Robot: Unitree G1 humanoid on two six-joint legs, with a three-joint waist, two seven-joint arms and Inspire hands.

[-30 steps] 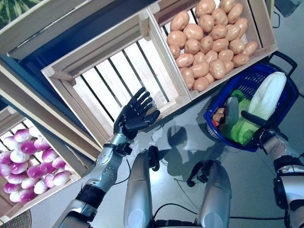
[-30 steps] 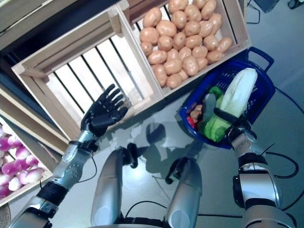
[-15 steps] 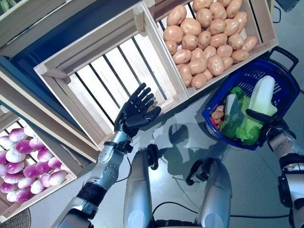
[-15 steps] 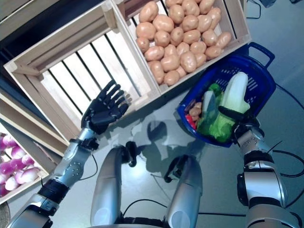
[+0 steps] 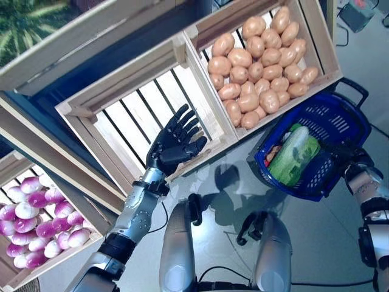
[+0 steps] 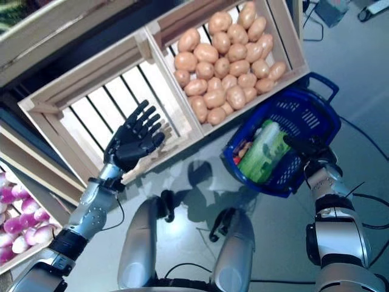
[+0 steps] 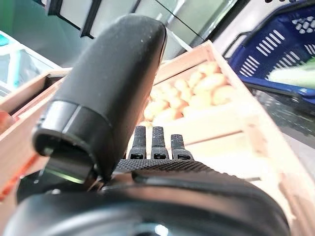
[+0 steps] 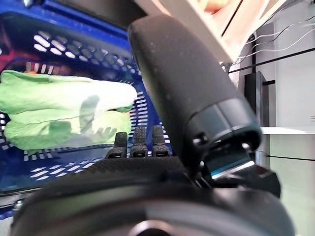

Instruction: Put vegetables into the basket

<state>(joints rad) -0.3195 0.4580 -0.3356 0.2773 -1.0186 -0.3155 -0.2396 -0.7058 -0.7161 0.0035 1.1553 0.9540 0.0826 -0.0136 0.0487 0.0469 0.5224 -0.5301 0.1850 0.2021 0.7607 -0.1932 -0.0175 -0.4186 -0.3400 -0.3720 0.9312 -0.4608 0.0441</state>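
Observation:
The blue basket (image 5: 331,115) stands on the floor at the right. A long green and white cabbage (image 5: 293,156) lies flat in it, with a small reddish vegetable (image 5: 271,154) beside it. My right hand (image 5: 341,156) is at the basket's near rim, just past the cabbage, with its fingers straight and holding nothing. In the right wrist view the cabbage (image 8: 64,108) lies past my straight fingers (image 8: 139,141) inside the basket (image 8: 74,49). My left hand (image 5: 174,143) is open and empty, with its fingers spread, raised in front of a slatted wooden crate (image 5: 143,115).
The wooden stand's crates run from the far left to above the basket; one crate's front edge (image 5: 285,112) lies right beside the basket's far rim. Grey floor (image 5: 328,243) lies around the basket's near side.
The cabbage was held aslant in my right hand, partly in the basket, and now lies flat inside it. My right hand is off it at the rim. The camera has shifted a little.

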